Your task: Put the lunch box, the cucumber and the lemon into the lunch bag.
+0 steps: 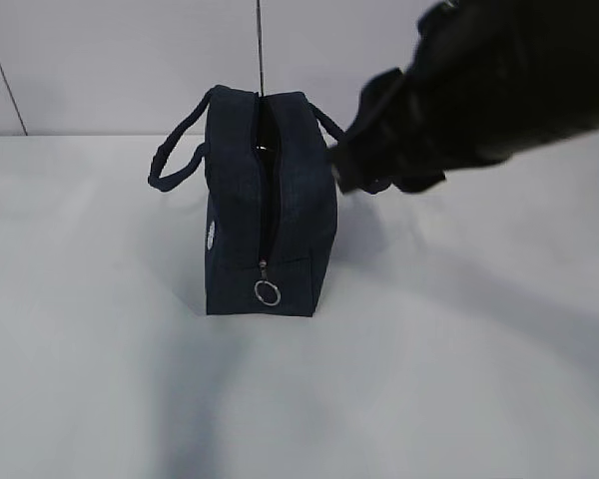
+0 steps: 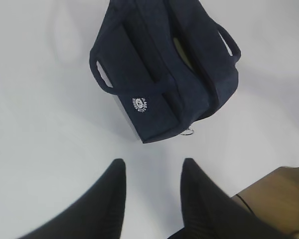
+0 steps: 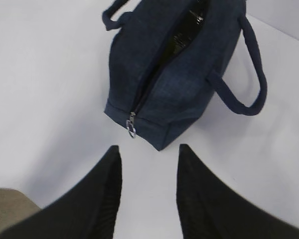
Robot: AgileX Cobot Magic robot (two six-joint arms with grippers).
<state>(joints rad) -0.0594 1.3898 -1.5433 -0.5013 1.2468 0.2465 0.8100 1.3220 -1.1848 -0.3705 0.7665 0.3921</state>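
Observation:
The dark navy lunch bag (image 1: 265, 200) stands upright at the table's middle, its top zipper open and the silver ring pull (image 1: 268, 292) hanging at the near end. Its white logo (image 2: 140, 103) shows in the left wrist view. A pale strip shows inside the opening (image 2: 182, 52); I cannot tell what it is. The lunch box, cucumber and lemon are out of view. My left gripper (image 2: 154, 162) is open and empty, above the table short of the bag (image 2: 159, 74). My right gripper (image 3: 149, 147) is open and empty, just short of the bag's zipper end (image 3: 131, 130).
My right arm (image 1: 479, 90) hangs large and blurred at the upper right, its end beside the bag's right handle (image 1: 324, 120). The white table (image 1: 459, 379) spreads all round the bag. A brown floor edge (image 2: 279, 184) shows past the table rim.

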